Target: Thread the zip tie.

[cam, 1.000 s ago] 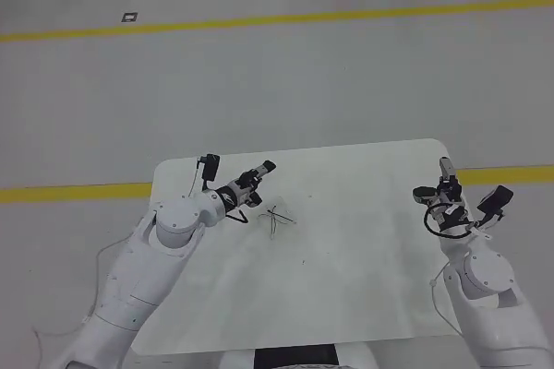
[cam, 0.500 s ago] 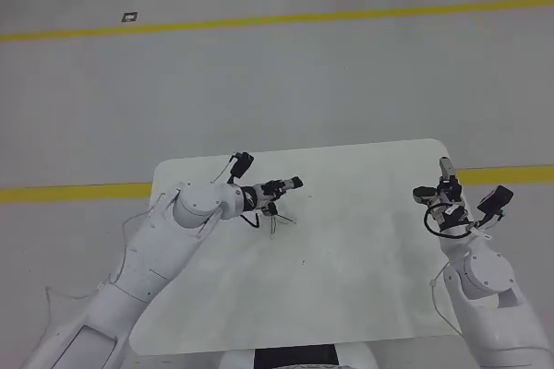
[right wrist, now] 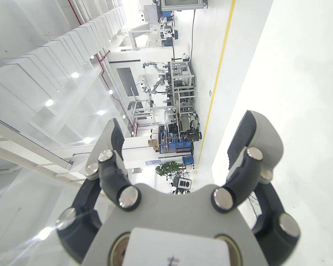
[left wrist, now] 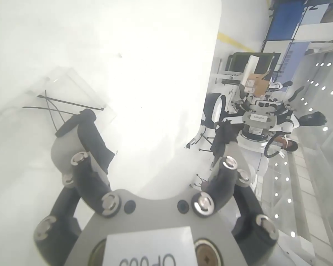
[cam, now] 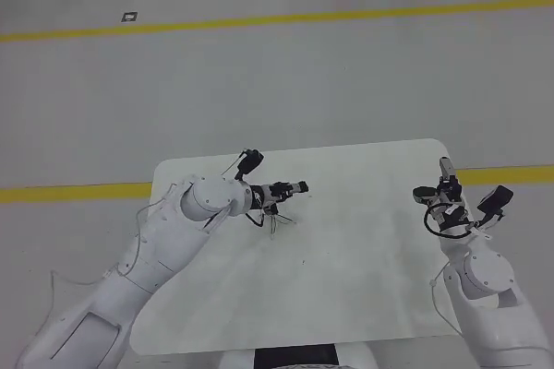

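Observation:
Several thin black zip ties (cam: 277,220) lie crossed in a small heap on the left half of the white table (cam: 369,277). In the left wrist view the zip ties (left wrist: 58,106) rest on a clear plastic sheet (left wrist: 72,81). My left gripper (cam: 297,187) hovers just beyond and slightly right of the heap. It is the open left gripper (left wrist: 155,128) with nothing between its fingers, one fingertip (left wrist: 84,119) close over the ties. My right gripper (cam: 436,182) stays at the table's right edge; this right gripper (right wrist: 180,134) is open and holds nothing.
The table's rounded far-right corner (cam: 439,148) and right edge lie near the right arm. Bare tabletop stretches between the two arms. Yellow floor lines (cam: 65,193) run behind the table.
My left arm has swung rightward and outward over the table, carrying its gripper from left of the zip ties to just past them. The right arm has not moved.

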Controlling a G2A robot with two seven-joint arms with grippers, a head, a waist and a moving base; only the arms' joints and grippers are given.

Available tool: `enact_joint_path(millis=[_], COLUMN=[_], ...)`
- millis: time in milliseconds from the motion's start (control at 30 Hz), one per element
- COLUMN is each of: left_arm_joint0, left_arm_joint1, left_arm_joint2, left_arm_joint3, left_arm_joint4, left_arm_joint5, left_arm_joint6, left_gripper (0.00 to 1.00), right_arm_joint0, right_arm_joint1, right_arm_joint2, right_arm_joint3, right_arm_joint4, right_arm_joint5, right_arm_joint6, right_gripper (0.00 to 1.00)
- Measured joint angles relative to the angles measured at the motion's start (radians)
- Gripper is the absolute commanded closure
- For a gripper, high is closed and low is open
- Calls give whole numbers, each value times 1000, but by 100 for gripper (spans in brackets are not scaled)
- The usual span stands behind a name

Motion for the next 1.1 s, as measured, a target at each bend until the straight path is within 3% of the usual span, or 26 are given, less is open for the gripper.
enact_joint_path(millis=[200,500,933,1100], left_arm_joint0=[-110,-186,-190,-239], left_arm_joint1=[-13,-56,-57,-67], left_arm_joint2=[77,147,152,190], left_arm_joint3=[91,157,157,173], left_arm_joint4=[162,237,244,319], left_arm_joint5=[0,0,0,0], left_arm_joint6=[-204,-317,-322,-439], left_gripper=[0,0,0,0], right_arm_joint0=[0,0,0,0], right_arm_joint1=[0,0,0,0], right_arm_joint2=[0,0,0,0], right_arm_joint3=[0,0,0,0], right_arm_joint4=[0,0,0,0], right_arm_joint5=[0,0,0,0], right_arm_joint6=[0,0,0,0], right_gripper=[0,0,0,0])
